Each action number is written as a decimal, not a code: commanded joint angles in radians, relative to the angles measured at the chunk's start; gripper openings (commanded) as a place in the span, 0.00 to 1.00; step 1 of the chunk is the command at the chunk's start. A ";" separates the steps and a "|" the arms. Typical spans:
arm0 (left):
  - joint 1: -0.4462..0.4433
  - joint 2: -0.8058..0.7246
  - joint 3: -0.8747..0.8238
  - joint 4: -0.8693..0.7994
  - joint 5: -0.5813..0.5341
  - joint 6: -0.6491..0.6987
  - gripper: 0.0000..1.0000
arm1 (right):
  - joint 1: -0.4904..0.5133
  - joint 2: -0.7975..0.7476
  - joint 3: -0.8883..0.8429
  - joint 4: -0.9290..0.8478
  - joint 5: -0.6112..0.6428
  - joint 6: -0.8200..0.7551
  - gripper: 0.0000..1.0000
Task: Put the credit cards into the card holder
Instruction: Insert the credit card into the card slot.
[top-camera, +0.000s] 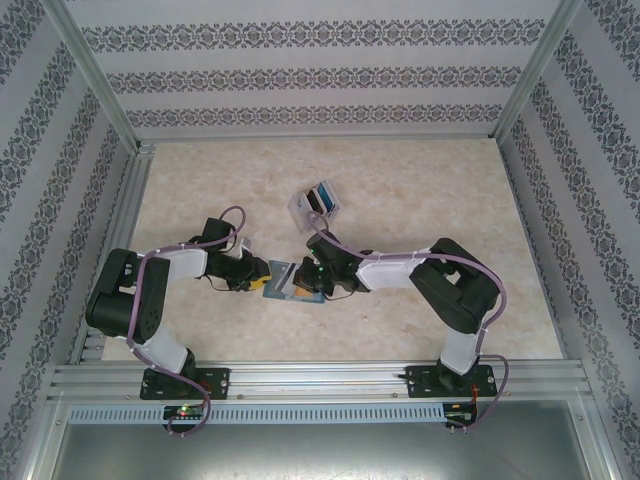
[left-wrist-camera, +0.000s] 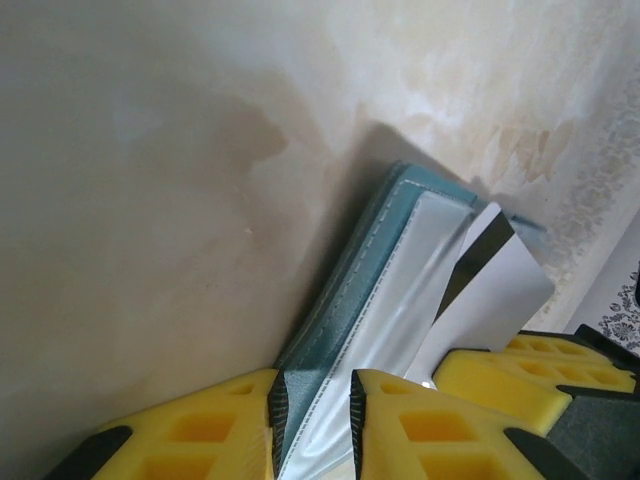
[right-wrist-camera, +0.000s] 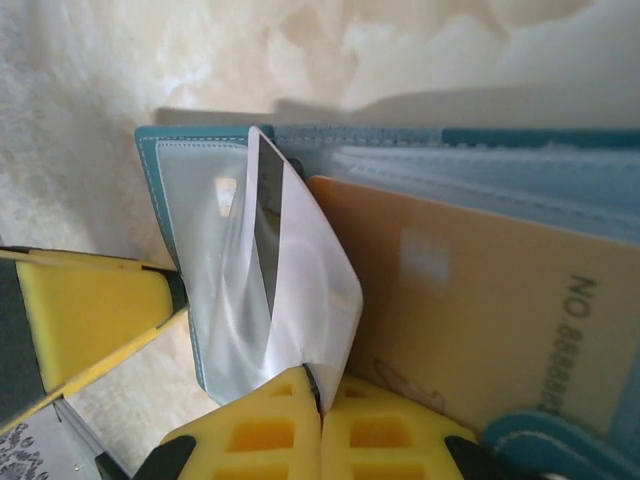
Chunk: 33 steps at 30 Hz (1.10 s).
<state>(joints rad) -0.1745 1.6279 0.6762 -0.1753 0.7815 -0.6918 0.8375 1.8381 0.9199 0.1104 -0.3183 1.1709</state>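
Note:
The teal card holder lies open on the table between both arms. My left gripper is part open around the card holder's cover edge and a clear inner sleeve. My right gripper is shut on a whitish credit card with a dark stripe, its far corner against the clear sleeve of the card holder. A tan card lies on the slots beside it. The whitish card rises beside the right gripper's yellow finger. From above, the left gripper and right gripper almost touch.
A clear plastic box holding several more cards stands on the table just behind the grippers. The marble-patterned table stretches to patterned walls on three sides. The card holder's teal clasp tab lies by the right gripper.

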 joint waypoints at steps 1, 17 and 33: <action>-0.011 0.052 -0.038 0.007 -0.027 0.021 0.28 | 0.023 0.083 0.061 -0.096 -0.039 -0.062 0.00; -0.011 0.072 -0.008 -0.013 -0.041 0.032 0.27 | -0.014 -0.028 -0.009 -0.191 -0.126 -0.119 0.00; -0.010 0.056 -0.018 -0.010 -0.051 0.023 0.27 | -0.029 0.018 -0.003 -0.184 -0.202 -0.112 0.00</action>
<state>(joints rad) -0.1745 1.6325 0.6811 -0.1802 0.7811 -0.6914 0.8066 1.8034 0.9207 -0.0113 -0.4999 1.0695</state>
